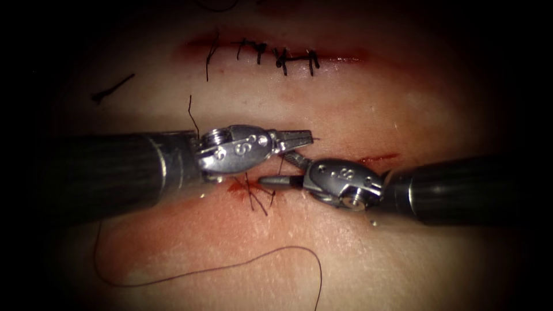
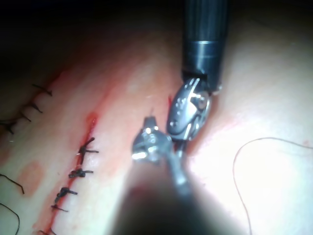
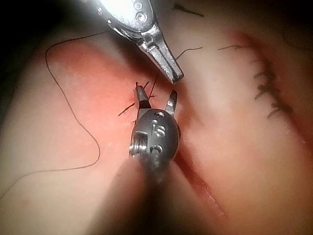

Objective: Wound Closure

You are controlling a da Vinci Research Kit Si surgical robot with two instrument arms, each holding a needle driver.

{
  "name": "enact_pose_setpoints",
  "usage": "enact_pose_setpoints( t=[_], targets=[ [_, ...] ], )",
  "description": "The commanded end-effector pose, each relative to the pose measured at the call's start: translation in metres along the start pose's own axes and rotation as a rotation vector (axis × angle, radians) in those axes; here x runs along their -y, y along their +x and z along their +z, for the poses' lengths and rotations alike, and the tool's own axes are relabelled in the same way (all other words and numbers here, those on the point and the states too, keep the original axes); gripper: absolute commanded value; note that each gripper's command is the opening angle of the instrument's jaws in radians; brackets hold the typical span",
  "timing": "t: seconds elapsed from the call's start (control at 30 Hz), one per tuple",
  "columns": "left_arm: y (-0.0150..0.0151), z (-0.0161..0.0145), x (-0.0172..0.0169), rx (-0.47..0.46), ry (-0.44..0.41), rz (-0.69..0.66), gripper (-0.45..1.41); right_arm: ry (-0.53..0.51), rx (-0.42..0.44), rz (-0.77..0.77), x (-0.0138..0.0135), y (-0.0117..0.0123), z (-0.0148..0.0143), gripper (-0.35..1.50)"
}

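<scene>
Here, right pincer (image 3: 156,100) spread wide over stitch thread ends (image 3: 128,108), holding nothing, left pincer (image 1: 304,137) closed on a thread.

Surgical practice bench: stitched tissue (image 1: 345,253).

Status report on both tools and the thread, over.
Left tool shut, holds a thread. Right tool open, empty, over stitch ends. Loose thread on tissue.

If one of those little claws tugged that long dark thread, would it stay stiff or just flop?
Probably flops: the thread lies in a loose curl on the tissue. Likely very light, too, being hair-thin. The open right tool holds nothing; the left tool looks shut.
</scene>
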Motion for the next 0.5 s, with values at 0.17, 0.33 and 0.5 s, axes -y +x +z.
enact_pose_setpoints(
  t=[0.17, 0.33, 0.5],
  targets=[
    [-0.0004, 0.0011, -0.0001, 0.002, 0.005, 0.002, -0.45, 0.017, -0.01, -0.006, 0.0014, -0.0003, 0.0026, 1.48],
    [-0.0005, 0.0012, -0.0003, 0.001, 0.003, 0.003, -0.45, 0.02, -0.015, -0.009, 0.0018, -0.0004, 0.0038, 1.48],
    [-0.0005, 0.0012, -0.0004, 0.0, 0.0, 0.004, -0.45, 0.018, -0.016, -0.011, 0.0017, -0.0005, 0.0044, 1.48]
  ],
)
